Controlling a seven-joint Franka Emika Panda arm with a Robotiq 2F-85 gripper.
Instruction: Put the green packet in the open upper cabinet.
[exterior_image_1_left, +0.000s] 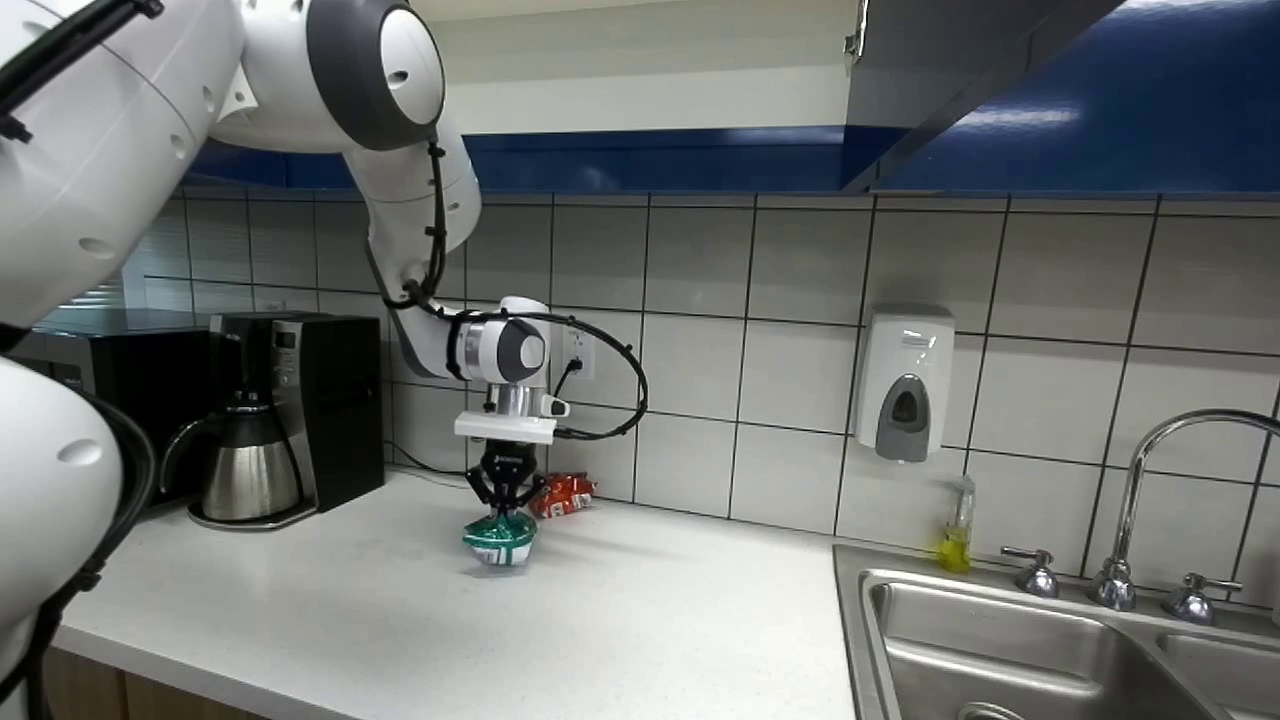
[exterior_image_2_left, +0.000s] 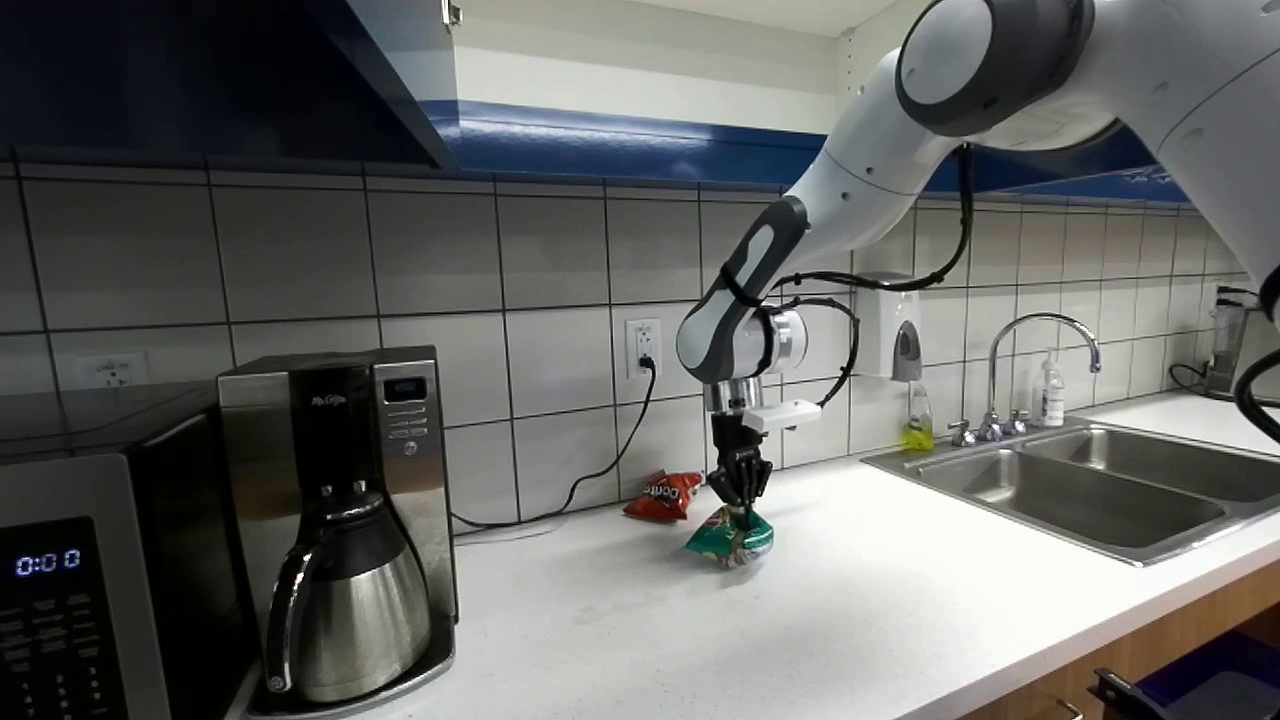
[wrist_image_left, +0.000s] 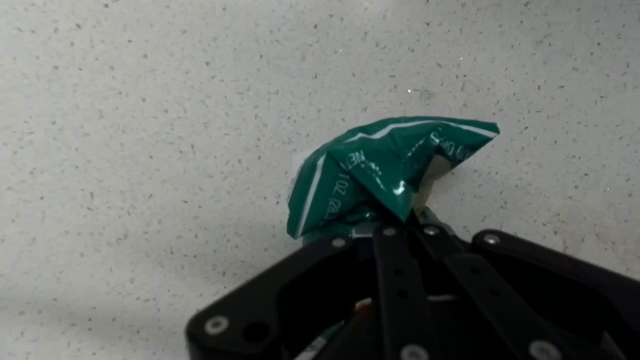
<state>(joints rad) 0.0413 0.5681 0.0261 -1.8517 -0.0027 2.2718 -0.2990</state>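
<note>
We are seeing the gripper (exterior_image_1_left: 505, 507) pinching the green packet (exterior_image_1_left: 500, 540) low at the countertop (exterior_image_1_left: 650, 620), though whether the packet is touching it, we are not managing to tell; the red packet (exterior_image_2_left: 664, 496) is lying nearby, closer to the tiles (exterior_image_1_left: 690, 370). The wrist view is giving us print, "NET" and "1 OZ". In both exterior views we are looking into the open upper cabinet (exterior_image_2_left: 640, 70); in an exterior view a microwave (exterior_image_2_left: 125, 560) is glowing "0:00".
</note>
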